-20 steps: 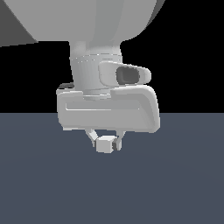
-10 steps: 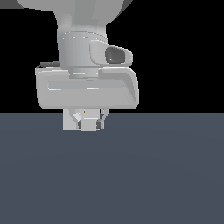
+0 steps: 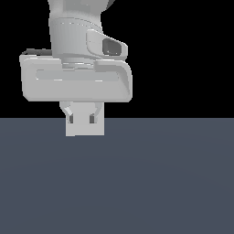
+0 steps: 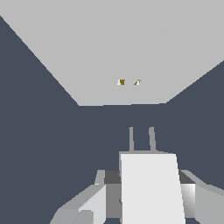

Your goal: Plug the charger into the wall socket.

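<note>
The jaws are gripping the charger [image 4: 151, 188], and I'd be lining its prongs [image 4: 141, 139] squarely with the wall socket [image 4: 127, 57] holes [image 4: 129, 82].

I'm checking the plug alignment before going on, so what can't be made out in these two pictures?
- Exterior view: the flat white wall socket panel is in sight behind the fingers, but its holes and the small white charger's outline against it can't be made out.
- Wrist view: the panel is cut off by the picture's edges.
- Wrist view: the gap between the charger's prongs and the holes cannot be judged.
</note>
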Motion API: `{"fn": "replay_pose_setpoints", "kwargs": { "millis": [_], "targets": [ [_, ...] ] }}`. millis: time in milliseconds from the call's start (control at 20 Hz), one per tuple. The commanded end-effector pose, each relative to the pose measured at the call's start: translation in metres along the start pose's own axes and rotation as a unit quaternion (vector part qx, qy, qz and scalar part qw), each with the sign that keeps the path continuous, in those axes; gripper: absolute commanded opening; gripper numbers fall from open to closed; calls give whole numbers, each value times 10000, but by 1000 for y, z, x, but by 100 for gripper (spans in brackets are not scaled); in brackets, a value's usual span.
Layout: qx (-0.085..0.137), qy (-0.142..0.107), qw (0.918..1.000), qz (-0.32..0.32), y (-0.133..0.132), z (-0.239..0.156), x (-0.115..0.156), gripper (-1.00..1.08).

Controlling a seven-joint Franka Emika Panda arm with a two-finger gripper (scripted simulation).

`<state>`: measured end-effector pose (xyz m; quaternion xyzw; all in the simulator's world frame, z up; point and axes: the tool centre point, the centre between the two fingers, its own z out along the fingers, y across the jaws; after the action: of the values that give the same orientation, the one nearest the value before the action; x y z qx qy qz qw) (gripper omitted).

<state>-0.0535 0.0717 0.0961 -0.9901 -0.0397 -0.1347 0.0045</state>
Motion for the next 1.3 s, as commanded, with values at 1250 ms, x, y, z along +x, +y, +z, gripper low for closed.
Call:
{"fn": "replay_pose_setpoints", "kwargs": {
  "millis": [1250],
  "targets": [
    [55,-13,9999,-158,-6,5,31,-100]
  ]
}}
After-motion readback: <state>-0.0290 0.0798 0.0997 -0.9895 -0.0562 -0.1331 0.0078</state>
